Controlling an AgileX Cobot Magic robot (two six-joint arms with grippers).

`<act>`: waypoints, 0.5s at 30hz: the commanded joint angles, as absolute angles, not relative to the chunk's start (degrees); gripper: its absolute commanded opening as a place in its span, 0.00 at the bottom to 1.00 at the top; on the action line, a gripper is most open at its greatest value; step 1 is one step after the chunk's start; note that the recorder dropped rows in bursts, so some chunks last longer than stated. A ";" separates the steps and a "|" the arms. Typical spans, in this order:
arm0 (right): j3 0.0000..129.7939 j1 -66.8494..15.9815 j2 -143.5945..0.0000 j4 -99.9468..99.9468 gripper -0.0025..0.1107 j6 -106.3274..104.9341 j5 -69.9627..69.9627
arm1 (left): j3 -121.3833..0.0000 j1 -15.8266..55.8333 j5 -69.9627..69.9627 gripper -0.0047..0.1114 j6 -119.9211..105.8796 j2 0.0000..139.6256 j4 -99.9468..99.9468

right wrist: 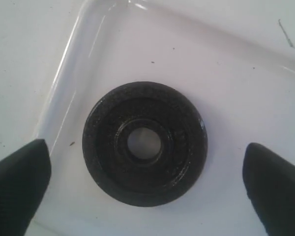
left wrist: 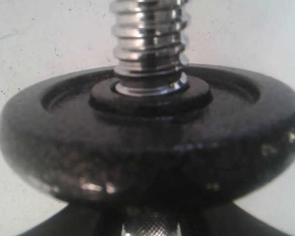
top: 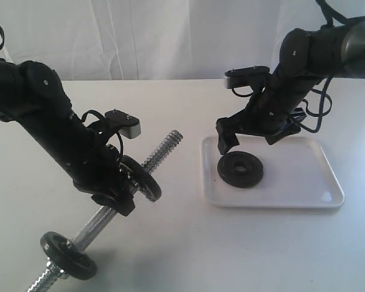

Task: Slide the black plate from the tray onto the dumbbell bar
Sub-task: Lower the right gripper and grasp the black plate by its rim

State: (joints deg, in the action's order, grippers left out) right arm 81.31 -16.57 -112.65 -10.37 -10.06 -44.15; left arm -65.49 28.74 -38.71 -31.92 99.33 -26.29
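Two of my right fingers point(right wrist: 19, 187) stand wide apart with nothing between them but the black plate point(right wrist: 103, 142) below. One finger sits off each side of its rim, and white shows between each finger and the plate, so neither touches it. From the exterior view the fingers hang just over the plate's far rim; I cannot tell how high they are above it.

The black plate lies flat on the tray point(right wrist: 226, 73), at the end nearest the dumbbell bar point(top: 164, 148) and close to one rounded corner. It is a round matte-black disc with a grainy surface, a raised outer rim, a sunken ring inside that, and a round centre hole through which the white tray shows. The tray is shallow, white and rectangular, resting on the right half of the bench point(top: 182, 243).

My left fingers point(left wrist: 54, 227) are clamped on the knurled middle of the dumbbell bar, holding it tilted over the left half of the bench, with its bare threaded end pointing up toward the far edge. A mounted disc point(left wrist: 147, 147) sits on the thread just beyond those fingers. A lower disc point(top: 67, 252) rides near the end by the front edge.
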 commanded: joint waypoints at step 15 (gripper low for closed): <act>82.75 -20.61 -118.11 -2.60 0.95 -3.94 -43.37 | -66.61 28.78 -39.24 0.04 -31.52 97.04 -32.53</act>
State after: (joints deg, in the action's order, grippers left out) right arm 82.19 -20.00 -117.74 -6.85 -6.42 -43.62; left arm -65.49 28.74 -38.59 -31.92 99.33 -26.43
